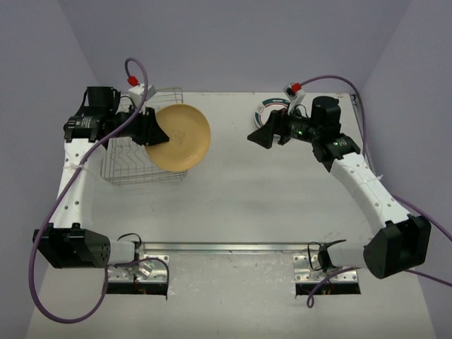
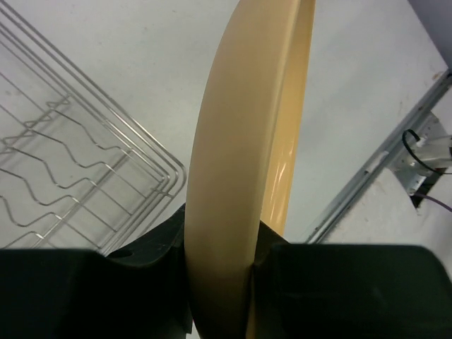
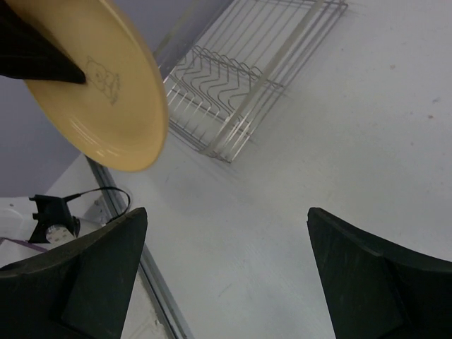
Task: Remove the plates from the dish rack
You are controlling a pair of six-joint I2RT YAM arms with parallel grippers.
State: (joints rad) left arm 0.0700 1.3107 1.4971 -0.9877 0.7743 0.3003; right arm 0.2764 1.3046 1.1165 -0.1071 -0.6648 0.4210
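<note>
My left gripper (image 1: 150, 131) is shut on the rim of the orange-tan plate (image 1: 182, 137) and holds it in the air, tilted, just right of the dish rack (image 1: 134, 167). In the left wrist view the plate (image 2: 233, 155) stands edge-on between my fingers (image 2: 141, 254). The silver wire rack (image 2: 63, 176) shows no plates in its slots. My right gripper (image 1: 260, 136) is open and empty above the table's middle right; its view shows the plate (image 3: 99, 85) and the rack (image 3: 240, 78). A white plate with a teal rim (image 1: 272, 109) lies flat at the back behind the right arm.
Grey walls close in the table on three sides. A metal rail (image 1: 233, 247) runs along the near edge between the arm bases. Purple cables (image 1: 42, 233) loop beside the left arm. The bare table top (image 1: 261, 191) lies between the rack and the right arm.
</note>
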